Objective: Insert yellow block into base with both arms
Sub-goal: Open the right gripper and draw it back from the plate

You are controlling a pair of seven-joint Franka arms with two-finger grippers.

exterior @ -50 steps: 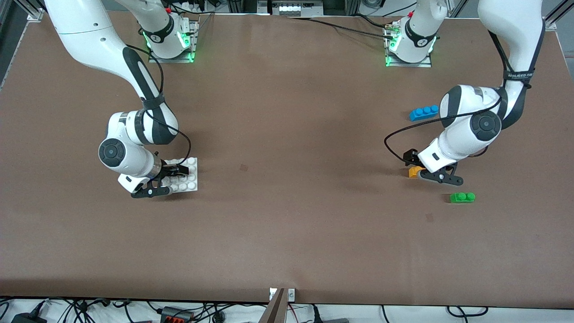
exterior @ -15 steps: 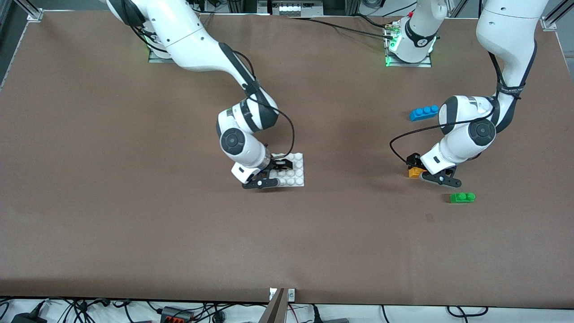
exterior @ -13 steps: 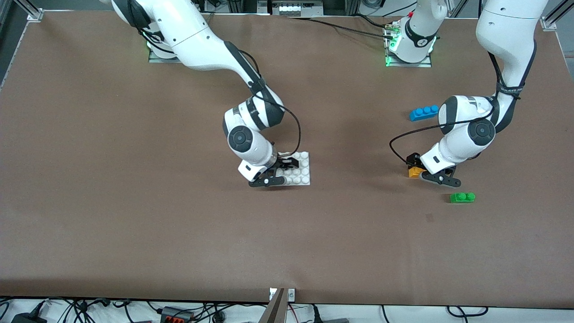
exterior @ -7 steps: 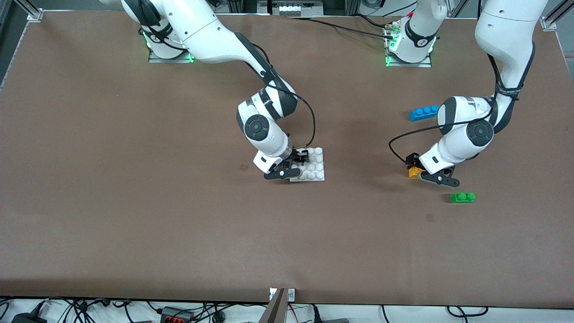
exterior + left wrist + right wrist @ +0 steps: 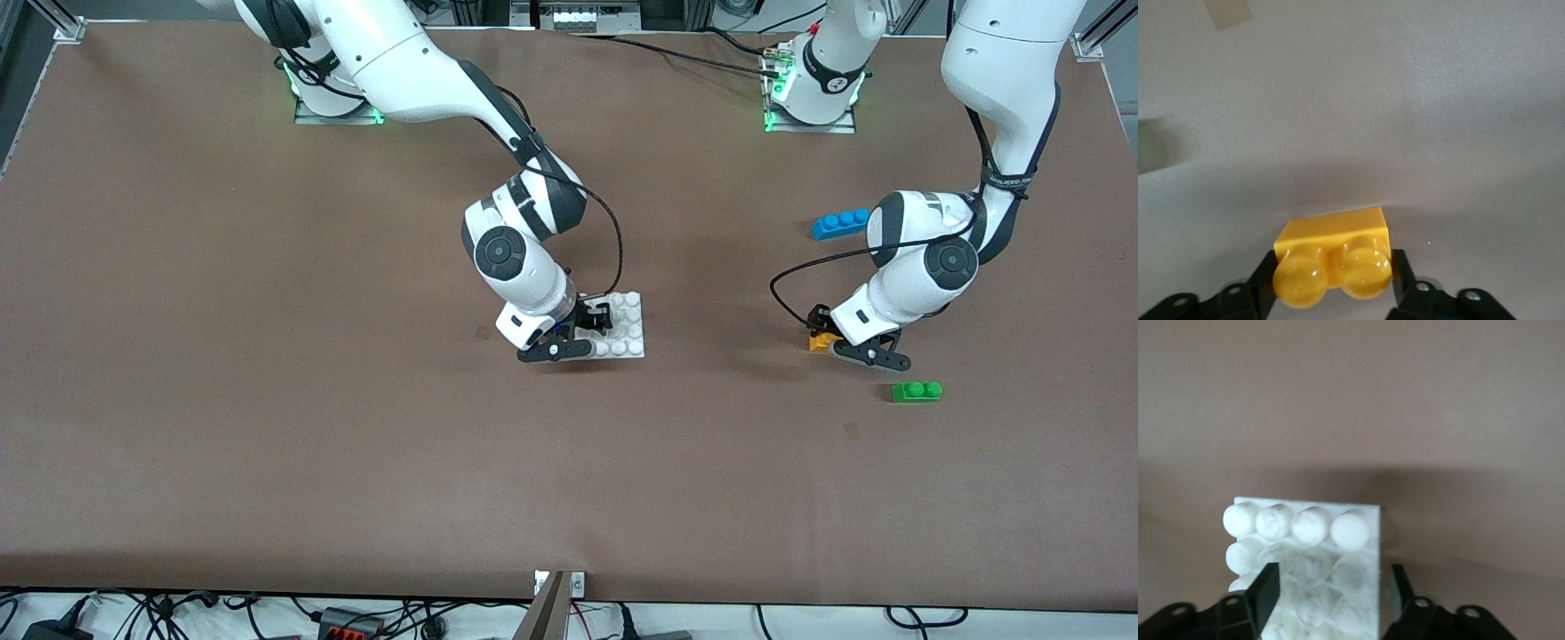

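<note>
The yellow block (image 5: 818,341) is on the table toward the left arm's end. My left gripper (image 5: 829,341) is closing on it. In the left wrist view the block (image 5: 1331,240) sits between the two fingers, one at each end, studs facing the camera. The white base (image 5: 629,324) lies flat near the table's middle. My right gripper (image 5: 594,320) is over the base's edge that faces the right arm's end. In the right wrist view the gripper (image 5: 1333,587) is open. One finger stands over the studs of the base (image 5: 1305,520), and the other is just clear of its edge.
A blue three-stud brick (image 5: 840,222) lies farther from the front camera than the left hand. A green two-stud brick (image 5: 916,391) lies nearer to the camera, close beside that hand. The arm bases (image 5: 809,98) stand along the table's back edge.
The right arm brought the base from its own end to the table's middle. In the last half second the base stayed put while the right hand shifted slightly. The left gripper began to close on the yellow block.
</note>
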